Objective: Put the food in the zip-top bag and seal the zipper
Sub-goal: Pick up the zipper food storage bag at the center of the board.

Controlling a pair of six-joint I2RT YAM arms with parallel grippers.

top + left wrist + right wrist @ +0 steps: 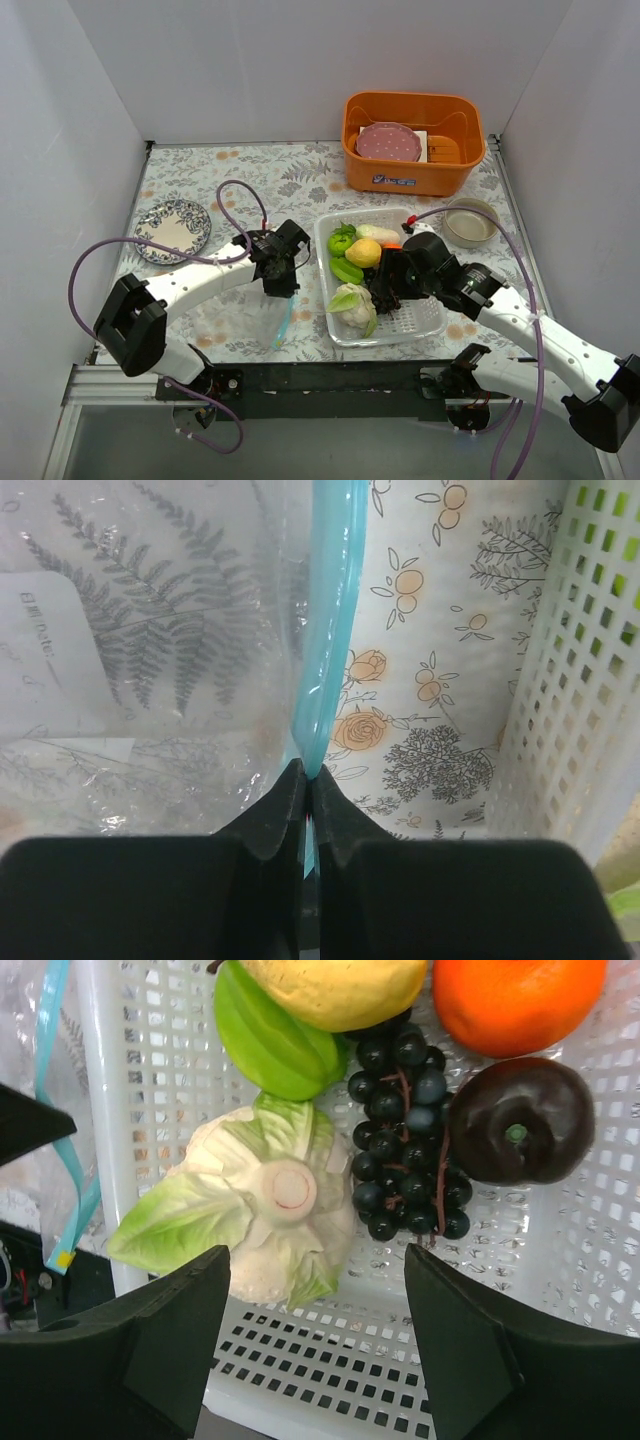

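Observation:
The clear zip-top bag [268, 320] lies on the cloth left of the white perforated tray [425, 322]. My left gripper [277, 288] is shut on its light blue zipper [330, 630] partway along the strip; the left wrist view shows the jaws [308, 775] pinched on it and the bag [150, 660] to the left. My right gripper [385, 292] is open and empty over the tray, jaws [318, 1290] apart just below the cabbage [260, 1200] and the grapes [405, 1150]. The plum [520, 1120], orange [515, 1000], lemon [335, 990] and green pepper [270, 1045] lie beyond. The radish [376, 233] lies at the tray's far end.
An orange basket [412, 178] holding a pink plate [388, 142] stands at the back right. A patterned plate [173, 228] lies at the left and a small bowl [471, 222] right of the tray. White walls close in the sides.

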